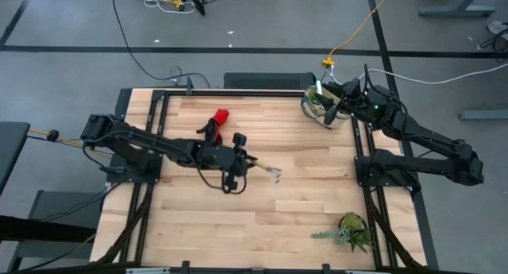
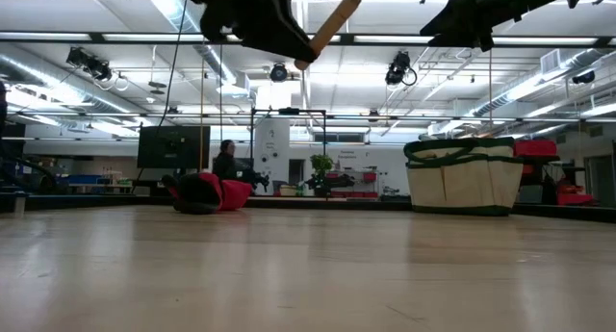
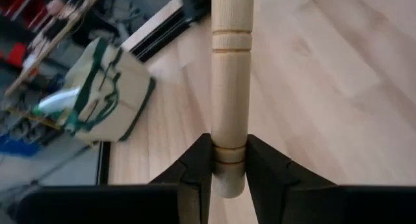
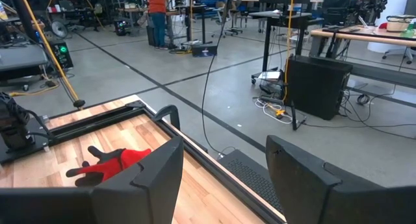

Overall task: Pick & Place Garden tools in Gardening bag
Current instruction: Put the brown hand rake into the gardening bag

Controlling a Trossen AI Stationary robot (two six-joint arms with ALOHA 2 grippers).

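Observation:
My left gripper (image 1: pixel 240 159) hangs over the middle of the table, shut on a wooden-handled garden tool (image 1: pixel 262 169). The tool's small metal head (image 1: pixel 275 175) points toward the table's right. Red-and-black gloves (image 1: pixel 219 119) lie on the table at the far side, just beyond the left arm. The beige gardening bag (image 1: pixel 321 107) with dark green trim stands upright on its base at the far right corner. My right gripper (image 4: pixel 224 178) waits open, high beside the bag, with nothing between its fingers. My left gripper pinches the wooden handle near its butt end (image 3: pixel 229 162) between its two fingers (image 3: pixel 195 165). The handle runs up out of the fingers, across them. The tool is lifted clear of the table, and its handle (image 2: pixel 332 29) shows tilted in the low view.
A leafy green plant (image 1: pixel 349 230) lies near the table's front right corner. Black frame rails (image 1: pixel 365 187) run along the table's sides. Bare wooden board (image 1: pixel 262 218) lies between the left gripper and the near edge.

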